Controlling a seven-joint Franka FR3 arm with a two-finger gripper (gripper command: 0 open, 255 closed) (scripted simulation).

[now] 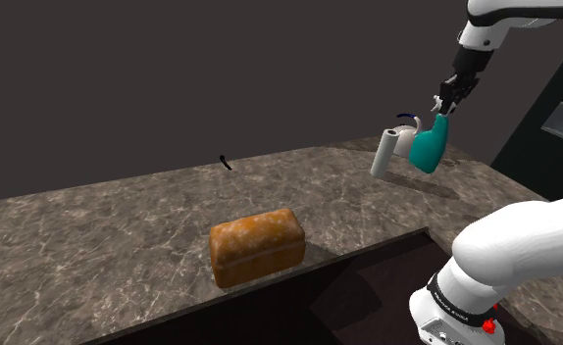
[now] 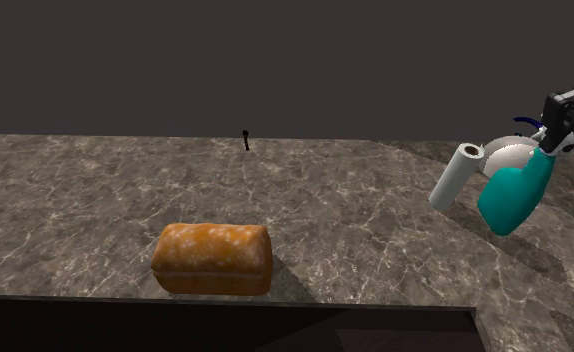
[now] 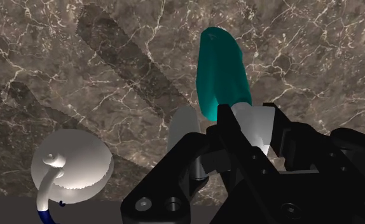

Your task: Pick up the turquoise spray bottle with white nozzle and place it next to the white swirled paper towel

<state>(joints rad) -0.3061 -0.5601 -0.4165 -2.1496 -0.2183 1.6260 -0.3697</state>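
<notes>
The turquoise spray bottle [image 1: 429, 147] [image 2: 515, 195] [image 3: 222, 70] hangs tilted above the marbled brown counter [image 1: 123, 225], casting a shadow on it. My gripper [image 1: 444, 106] [image 2: 553, 135] [image 3: 245, 133] is shut on its white nozzle [image 3: 254, 124] at the top. Close beside the bottle, a white paper towel roll [image 1: 385, 151] [image 2: 456, 175] [image 3: 185, 130] stands upright. The two look close together but apart.
A white round pot with a blue handle [image 1: 408, 122] [image 2: 510, 155] [image 3: 73, 167] sits just behind the roll. A brown bread loaf [image 1: 257, 246] [image 2: 213, 258] lies near the counter's front edge. A small black item [image 1: 227, 162] [image 2: 246, 139] stands at the back.
</notes>
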